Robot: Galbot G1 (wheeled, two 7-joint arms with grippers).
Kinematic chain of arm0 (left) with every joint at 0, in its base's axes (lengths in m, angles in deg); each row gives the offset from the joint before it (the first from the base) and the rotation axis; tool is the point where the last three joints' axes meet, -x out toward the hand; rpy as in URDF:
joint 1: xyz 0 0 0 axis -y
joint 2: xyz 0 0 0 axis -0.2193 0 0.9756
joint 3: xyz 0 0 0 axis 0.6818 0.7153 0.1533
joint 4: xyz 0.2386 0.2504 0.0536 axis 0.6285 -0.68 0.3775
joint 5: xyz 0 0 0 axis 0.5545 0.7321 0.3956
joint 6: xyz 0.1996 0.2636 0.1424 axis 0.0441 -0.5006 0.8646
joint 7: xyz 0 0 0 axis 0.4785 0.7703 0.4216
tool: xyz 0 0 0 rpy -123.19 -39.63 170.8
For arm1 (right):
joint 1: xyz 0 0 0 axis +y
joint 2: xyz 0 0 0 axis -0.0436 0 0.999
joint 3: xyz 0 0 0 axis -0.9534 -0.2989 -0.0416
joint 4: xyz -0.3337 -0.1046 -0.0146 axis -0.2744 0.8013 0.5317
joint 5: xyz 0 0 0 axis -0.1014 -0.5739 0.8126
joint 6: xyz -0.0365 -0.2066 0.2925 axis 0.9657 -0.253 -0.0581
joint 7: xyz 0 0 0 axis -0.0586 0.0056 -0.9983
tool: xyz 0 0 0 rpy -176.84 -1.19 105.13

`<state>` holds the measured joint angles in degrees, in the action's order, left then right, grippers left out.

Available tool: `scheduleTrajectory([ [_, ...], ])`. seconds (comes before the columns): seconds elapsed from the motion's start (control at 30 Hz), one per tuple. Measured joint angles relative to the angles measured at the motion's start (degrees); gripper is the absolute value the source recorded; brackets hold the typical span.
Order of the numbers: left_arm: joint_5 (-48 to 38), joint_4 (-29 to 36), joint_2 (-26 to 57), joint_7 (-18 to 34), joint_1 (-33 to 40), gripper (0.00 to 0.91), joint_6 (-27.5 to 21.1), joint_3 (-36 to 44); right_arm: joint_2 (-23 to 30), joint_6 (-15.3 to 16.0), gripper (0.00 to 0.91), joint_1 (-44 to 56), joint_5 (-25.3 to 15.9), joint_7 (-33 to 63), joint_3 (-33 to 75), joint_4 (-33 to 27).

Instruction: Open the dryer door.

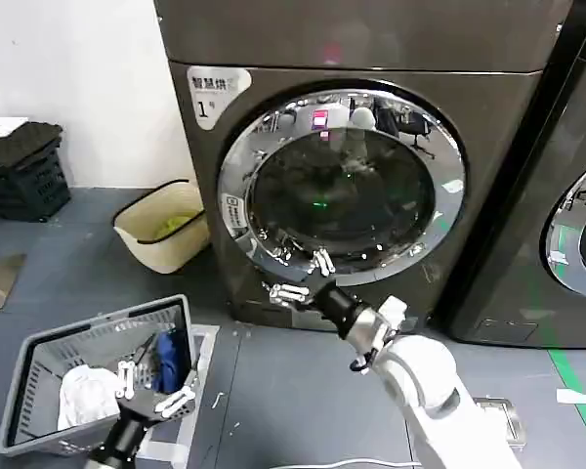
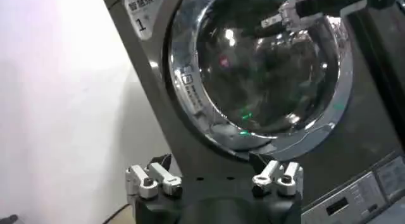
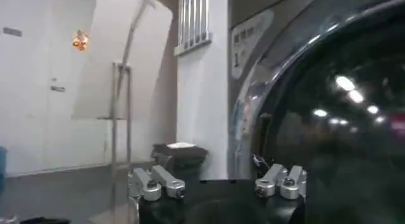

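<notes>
The dryer door (image 1: 342,191), a chrome ring around dark glass, sits flat against the dark grey-brown machine that carries a white "1" sticker (image 1: 213,95). My right gripper (image 1: 303,277) is open at the door's lower left rim, one finger close to the chrome. From the right wrist, the right gripper (image 3: 218,182) has the glass (image 3: 335,118) close beside it and nothing between the fingers. My left gripper (image 1: 156,386) hangs open and low over the basket. In the left wrist view, the left gripper (image 2: 215,181) faces the door (image 2: 266,73) from a distance.
A grey basket (image 1: 39,337) with clothes stands on the floor at the front left. A beige bin (image 1: 166,227) sits beside the machine's left corner, with black crates (image 1: 20,171) farther left. A second chrome-doored machine (image 1: 566,225) stands to the right.
</notes>
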<state>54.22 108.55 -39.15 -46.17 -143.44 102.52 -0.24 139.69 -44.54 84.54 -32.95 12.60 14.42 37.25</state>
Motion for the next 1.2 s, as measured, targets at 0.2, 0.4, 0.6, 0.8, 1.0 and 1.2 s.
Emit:
scheduleTrajectory([
  [0.2,0.2,0.3,-0.1,0.0,-0.1,0.907,0.0,1.4,-2.3,-1.4,0.907,-2.1,1.3,2.0,-1.4,-1.8],
  [0.4,0.4,0.7,0.1,0.0,0.4,0.907,0.0,2.5,-2.8,-2.1,0.907,-4.6,1.6,4.0,-3.6,-4.3],
  [0.6,0.6,1.0,-0.1,-0.1,0.3,0.907,-0.1,2.9,-2.0,-2.3,0.907,-7.9,1.4,5.1,-6.2,-7.9],
  [0.8,0.8,1.1,-0.4,-0.2,0.3,0.907,-0.1,3.0,-1.1,-2.4,0.907,-10.7,1.2,5.7,-8.3,-11.1],
  [1.0,0.9,1.2,-0.4,-0.2,0.3,0.907,-0.1,3.0,-0.1,-2.5,0.907,-13.7,1.1,6.8,-10.2,-14.1],
  [1.2,1.0,1.5,-0.4,-0.2,0.4,0.907,-0.1,3.1,0.9,-2.6,0.907,-16.3,0.7,7.6,-11.7,-16.8],
])
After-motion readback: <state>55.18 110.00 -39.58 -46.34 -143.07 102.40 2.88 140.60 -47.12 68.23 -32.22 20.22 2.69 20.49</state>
